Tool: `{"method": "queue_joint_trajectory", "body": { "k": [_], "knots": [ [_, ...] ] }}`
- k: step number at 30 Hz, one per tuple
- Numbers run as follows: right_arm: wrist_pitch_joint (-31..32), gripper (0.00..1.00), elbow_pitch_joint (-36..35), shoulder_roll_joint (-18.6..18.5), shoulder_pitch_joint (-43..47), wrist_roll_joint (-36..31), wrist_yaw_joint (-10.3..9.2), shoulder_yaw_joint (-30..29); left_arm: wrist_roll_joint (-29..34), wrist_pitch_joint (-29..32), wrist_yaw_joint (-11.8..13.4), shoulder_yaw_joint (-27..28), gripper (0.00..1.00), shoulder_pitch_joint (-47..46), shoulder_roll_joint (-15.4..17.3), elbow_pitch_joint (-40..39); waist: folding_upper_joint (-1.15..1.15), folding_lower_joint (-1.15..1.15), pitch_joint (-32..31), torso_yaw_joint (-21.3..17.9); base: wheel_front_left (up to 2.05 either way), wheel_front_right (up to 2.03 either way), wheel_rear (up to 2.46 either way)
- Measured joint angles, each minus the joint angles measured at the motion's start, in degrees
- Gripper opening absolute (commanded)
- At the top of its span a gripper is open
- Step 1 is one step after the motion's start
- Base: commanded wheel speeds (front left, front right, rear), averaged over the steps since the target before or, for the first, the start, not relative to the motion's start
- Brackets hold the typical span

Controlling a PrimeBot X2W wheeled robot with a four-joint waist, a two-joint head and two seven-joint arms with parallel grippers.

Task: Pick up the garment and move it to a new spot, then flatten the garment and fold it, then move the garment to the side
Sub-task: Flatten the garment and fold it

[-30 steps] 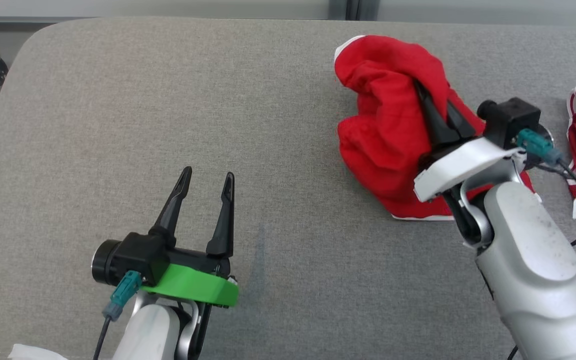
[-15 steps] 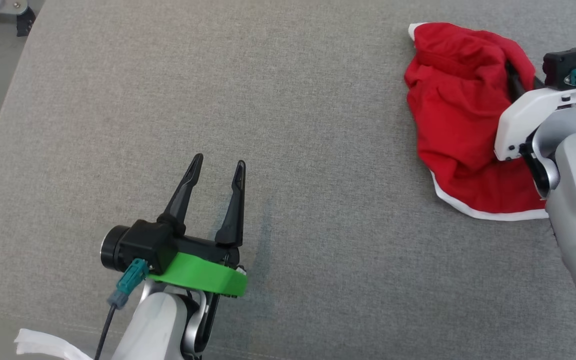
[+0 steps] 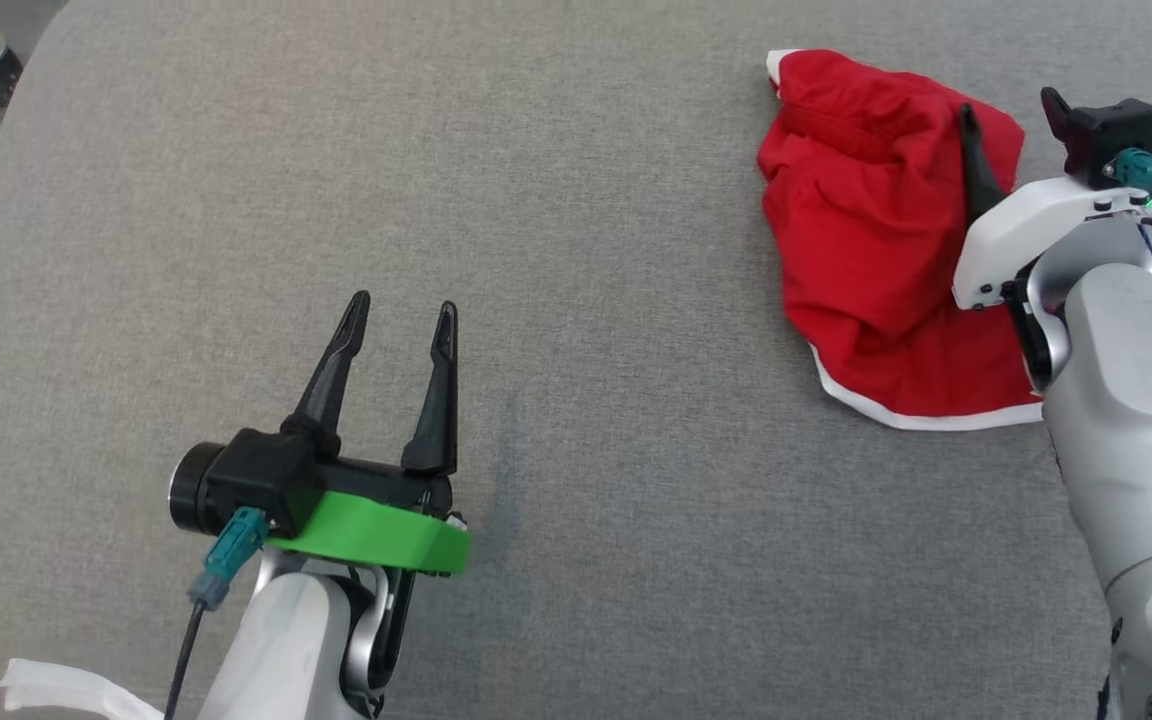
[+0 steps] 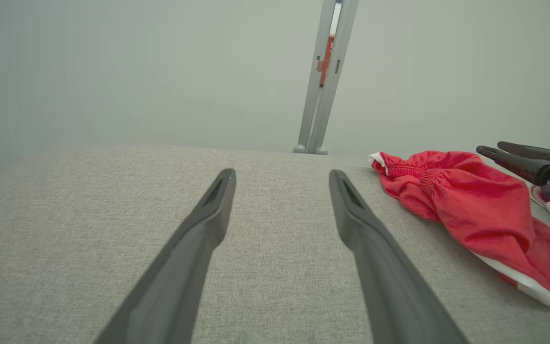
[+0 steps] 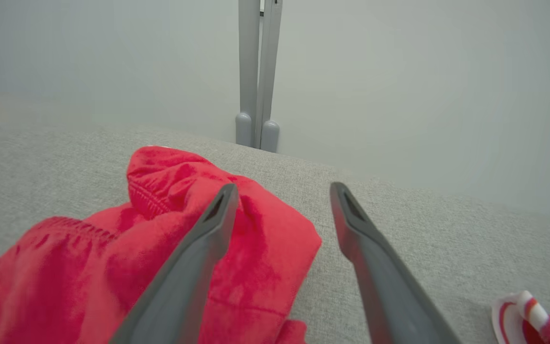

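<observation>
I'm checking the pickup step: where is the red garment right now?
The red garment lies crumpled on the grey fabric surface at the head view's upper right, beside the open right gripper and well away from the left gripper.

The garment (image 3: 866, 230), at the upper right, was seen as soft, matt red cloth. The table (image 3: 586, 200) was covered with rough grey woven fabric. The left gripper (image 3: 403, 300) was made of matt dark plastic, its collar (image 3: 376, 535) of smooth green plastic.

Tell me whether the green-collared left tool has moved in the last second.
No. The left tool sits just left of the faint bluish streak on the grey fabric table, as before; the camera shifted.
</observation>
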Motion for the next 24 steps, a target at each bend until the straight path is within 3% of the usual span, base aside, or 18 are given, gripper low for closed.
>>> {"method": "queue_joint_trajectory", "body": {
  "k": [8, 17, 24],
  "knots": [
    [-2.2, 1.0, -11.3, 3.6, 7.0, 4.5, 0.0, 2.8, 1.3, 0.0, -0.5, 2.9, 1.0, 0.7, 0.0, -1.2, 0.0, 0.0, -3.0, -3.5, 0.0, 0.0, 0.0],
    [-2.4, 1.0, -34.6, 4.9, 25.5, 9.7, 0.0, 7.1, 1.9, 0.0, -1.0, 5.9, 1.0, 2.4, 0.0, -2.7, 0.0, 0.0, -5.4, -6.6, 0.0, 0.0, 0.0],
    [-2.4, 1.0, -42.5, 6.5, 35.3, 9.9, 0.0, 7.3, 1.9, 0.0, -1.5, 6.2, 1.0, 3.7, 0.0, -2.5, 0.0, 0.0, -6.2, -8.1, 0.0, 0.0, 0.0]
  ]
}}
